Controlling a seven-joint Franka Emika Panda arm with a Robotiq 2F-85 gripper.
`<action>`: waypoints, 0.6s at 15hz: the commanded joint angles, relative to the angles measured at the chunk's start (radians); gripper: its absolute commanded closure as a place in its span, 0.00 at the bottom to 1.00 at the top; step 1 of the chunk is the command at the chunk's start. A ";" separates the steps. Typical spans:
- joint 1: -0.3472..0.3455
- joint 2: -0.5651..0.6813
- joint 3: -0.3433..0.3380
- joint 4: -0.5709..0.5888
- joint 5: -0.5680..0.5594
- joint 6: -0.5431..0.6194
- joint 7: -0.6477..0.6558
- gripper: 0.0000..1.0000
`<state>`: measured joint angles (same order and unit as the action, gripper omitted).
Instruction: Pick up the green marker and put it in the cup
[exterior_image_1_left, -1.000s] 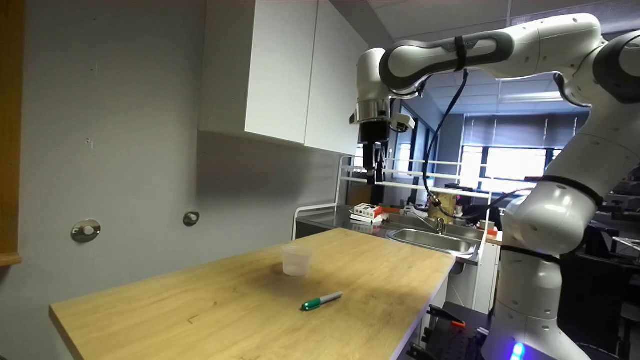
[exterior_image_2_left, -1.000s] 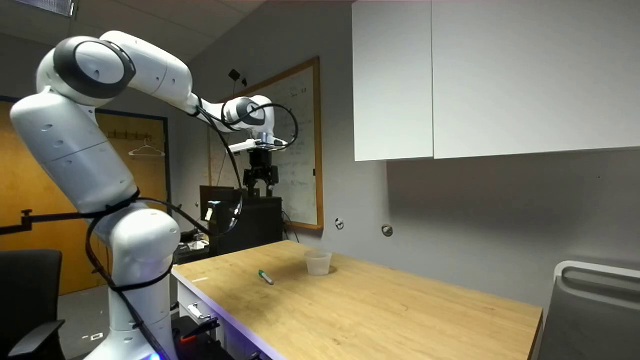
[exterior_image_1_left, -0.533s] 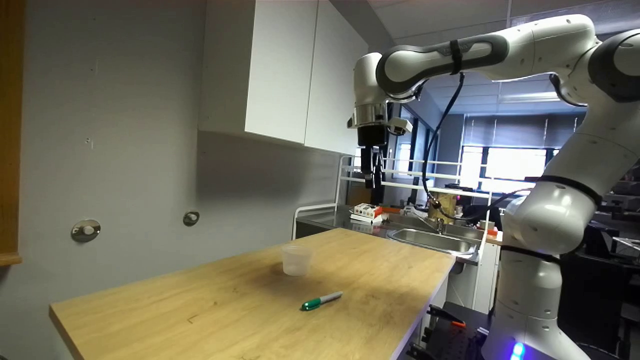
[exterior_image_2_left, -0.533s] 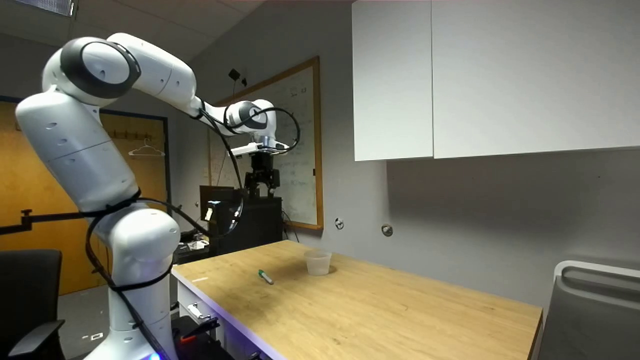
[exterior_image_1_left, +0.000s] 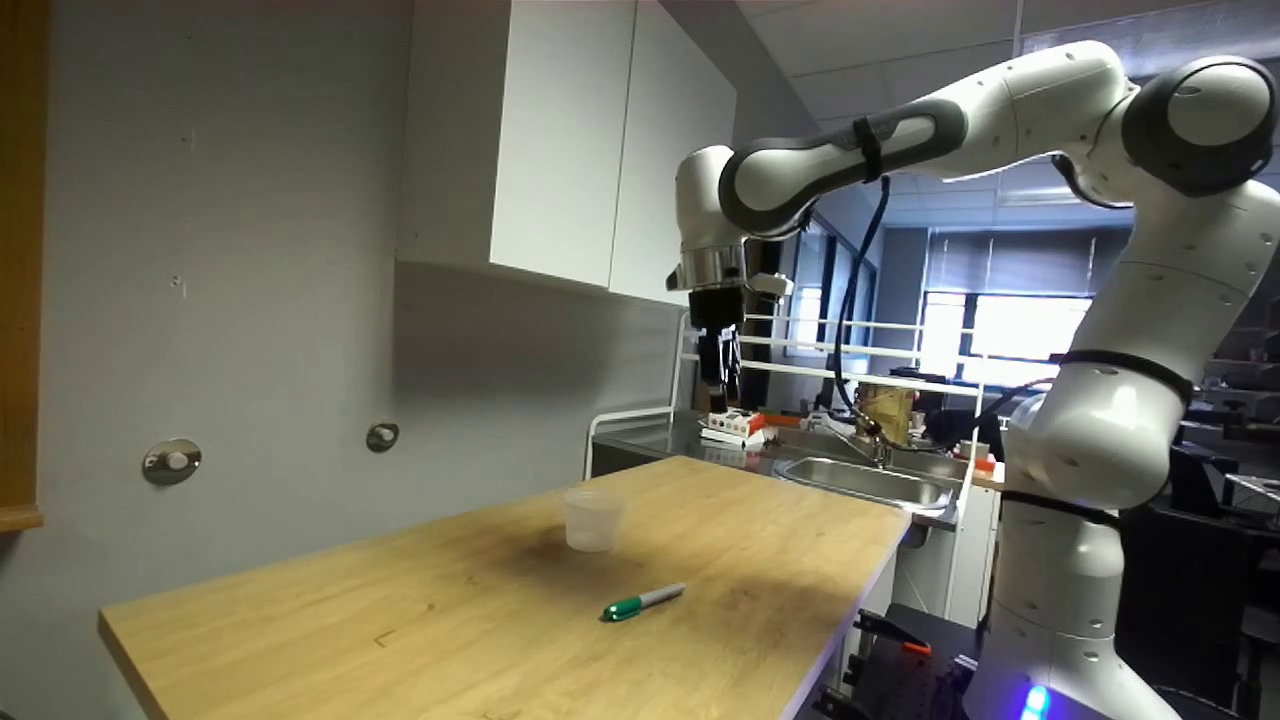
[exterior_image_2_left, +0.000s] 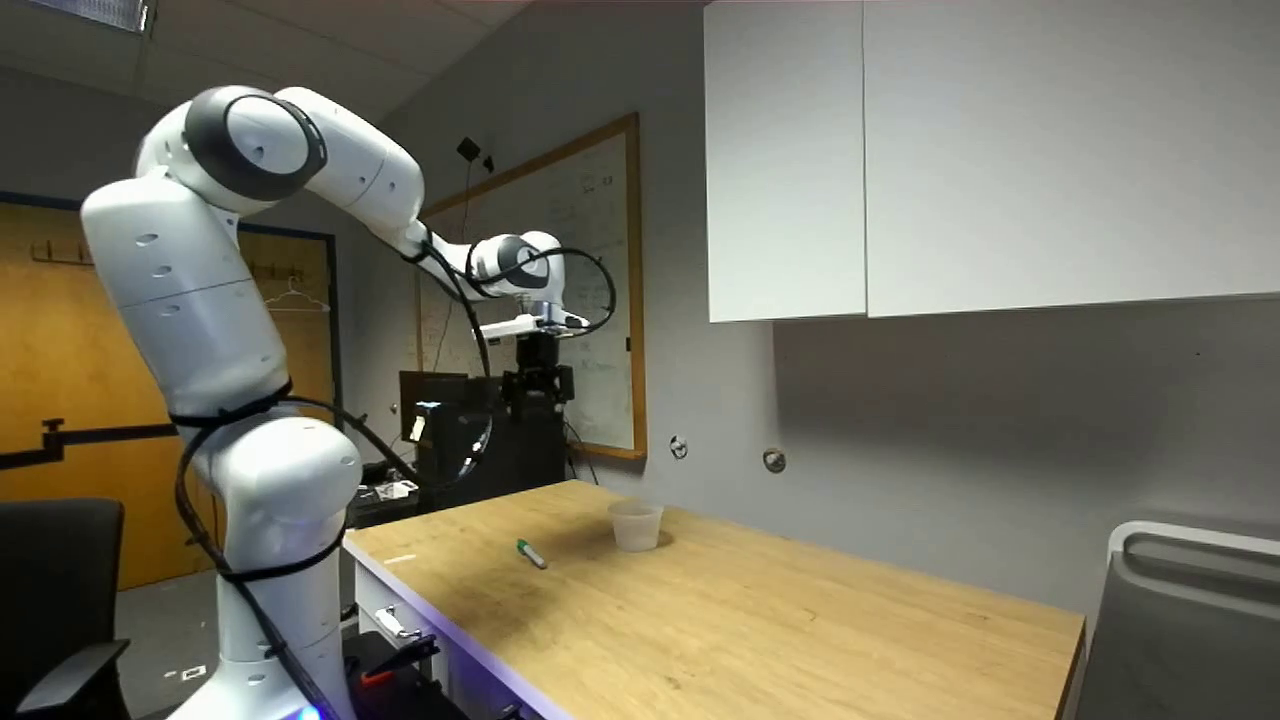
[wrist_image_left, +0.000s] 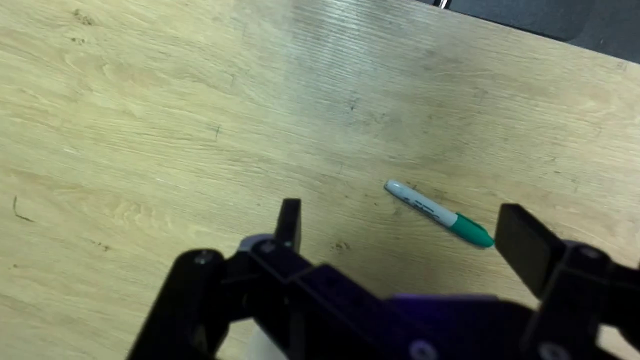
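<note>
The green marker (exterior_image_1_left: 643, 602) has a light grey body and a green cap. It lies on the wooden table in both exterior views (exterior_image_2_left: 531, 554). In the wrist view the marker (wrist_image_left: 435, 212) shows between my two fingers, its cap end by the right-hand finger. The cup (exterior_image_1_left: 593, 521) is whitish, translucent and upright on the table a little way from the marker, also in an exterior view (exterior_image_2_left: 635, 526). A pale patch (wrist_image_left: 262, 346) at the wrist view's bottom, mostly hidden by the gripper, looks like the cup. My gripper (wrist_image_left: 398, 220) is open, empty and well above the table (exterior_image_1_left: 722, 395).
The wooden table (exterior_image_1_left: 400, 620) runs along a grey wall. White wall cupboards (exterior_image_1_left: 570, 140) hang above it on the wall side. A metal sink (exterior_image_1_left: 870, 482) and a white rail frame stand past the table's end. A black loose cable hangs along the arm.
My gripper has come down toward the table, moving slightly left in one exterior picture and slightly right in another. The marker and cup have not moved.
</note>
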<state>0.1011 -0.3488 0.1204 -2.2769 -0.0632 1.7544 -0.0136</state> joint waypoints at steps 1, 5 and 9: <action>0.017 0.075 -0.002 0.017 -0.037 0.035 -0.086 0.00; 0.032 0.146 -0.006 0.028 -0.033 0.076 -0.202 0.00; 0.050 0.215 -0.004 0.041 -0.013 0.136 -0.340 0.00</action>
<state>0.1331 -0.1885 0.1202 -2.2712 -0.0845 1.8632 -0.2543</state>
